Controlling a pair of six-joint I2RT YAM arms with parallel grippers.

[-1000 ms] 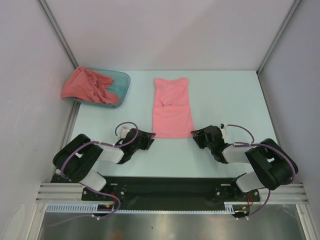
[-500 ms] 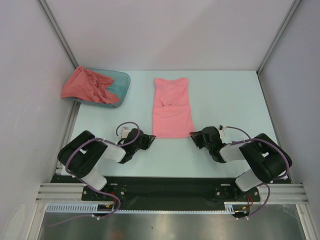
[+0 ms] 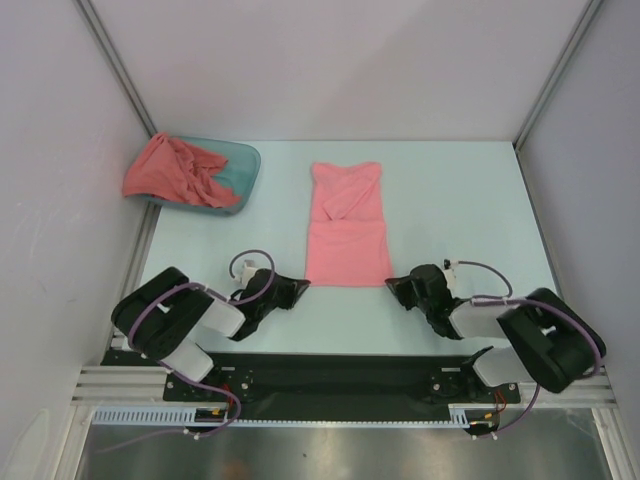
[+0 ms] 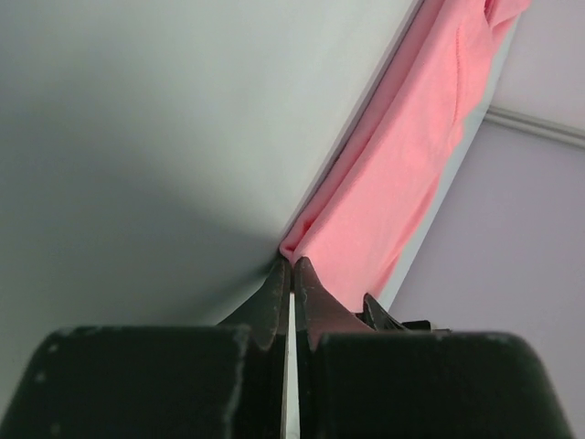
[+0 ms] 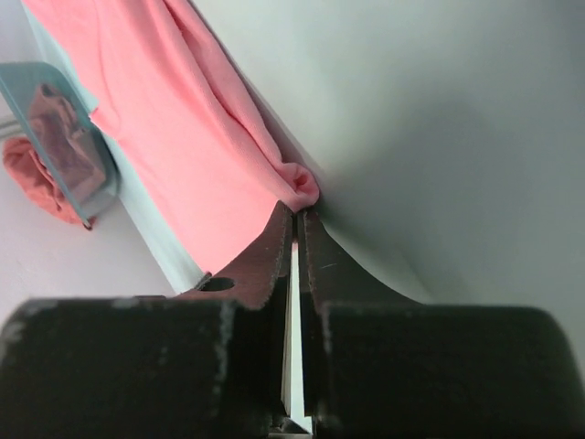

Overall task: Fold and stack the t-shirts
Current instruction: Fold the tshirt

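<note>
The light salmon-pink t-shirt (image 3: 346,225) lies flat on the table's middle, folded into a long narrow strip. My left gripper (image 3: 300,285) is shut on its near left corner (image 4: 294,245). My right gripper (image 3: 392,285) is shut on its near right corner (image 5: 302,187). Both pinch the fabric at table level. The darker coral-red t-shirt (image 3: 172,172) lies crumpled in and over the teal tub (image 3: 240,165) at the back left; it also shows in the right wrist view (image 5: 50,137).
The pale table (image 3: 450,200) is walled by white panels with metal frame posts (image 3: 120,70) at the back left and back right. The arm bases sit on a black rail (image 3: 330,375) at the near edge.
Both grippers have pulled back toward the near edge with the pink shirt's near corners, dragging the shirt slightly nearer and stretching its near hem wider.
</note>
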